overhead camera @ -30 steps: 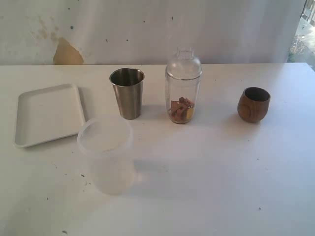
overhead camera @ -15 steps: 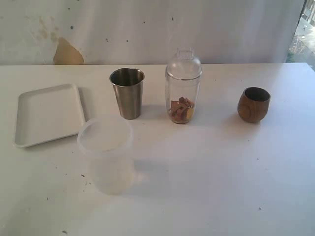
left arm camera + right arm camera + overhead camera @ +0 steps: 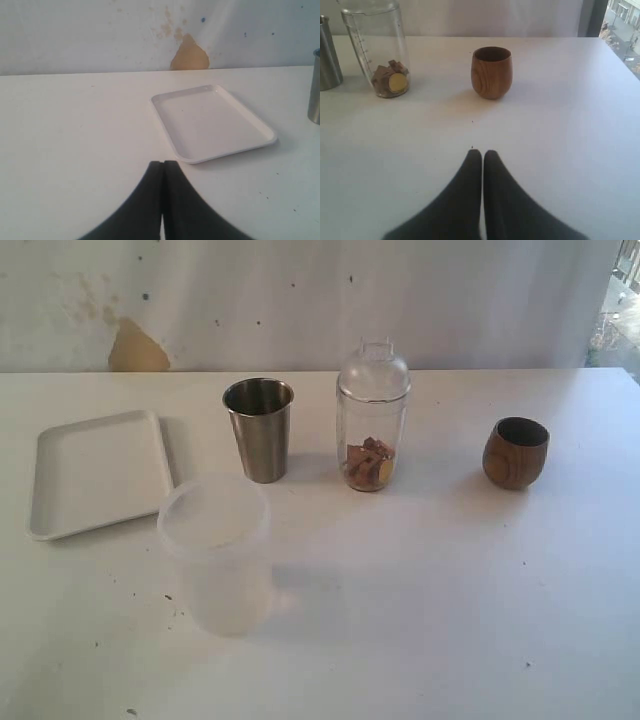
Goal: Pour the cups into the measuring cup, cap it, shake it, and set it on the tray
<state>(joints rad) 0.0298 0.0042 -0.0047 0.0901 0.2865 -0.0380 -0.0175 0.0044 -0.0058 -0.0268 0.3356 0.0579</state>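
Nothing on the bench has moved since the pictures from a moment ago; every cup stands in the same spot.

The left gripper (image 3: 163,165) has its two dark fingers pressed together with nothing between them. It sits well above the bench (image 3: 450,590). The white tray (image 3: 215,120) lies flat ahead of it, near but not touching. Past the tray stands the shiny steel tumbler (image 3: 259,430), upright.

The right gripper (image 3: 482,154) is also pressed together and holds nothing. The brown wooden cup (image 3: 491,72) stands upright ahead of it, well apart from the fingers. Farther off is the clear measuring cup (image 3: 377,50), with dark marks up its side. Brown bits and one yellow round bit (image 3: 396,83) lie at its bottom. A clear round cap (image 3: 373,365) sits on its top.

From the outside camera, the tray is on the left, then the tumbler, then the measuring cup near it. The wooden cup is well apart on the right. A wide frosted cup (image 3: 217,555) stands nearer the camera, in front of the tumbler and just beside the tray's corner.
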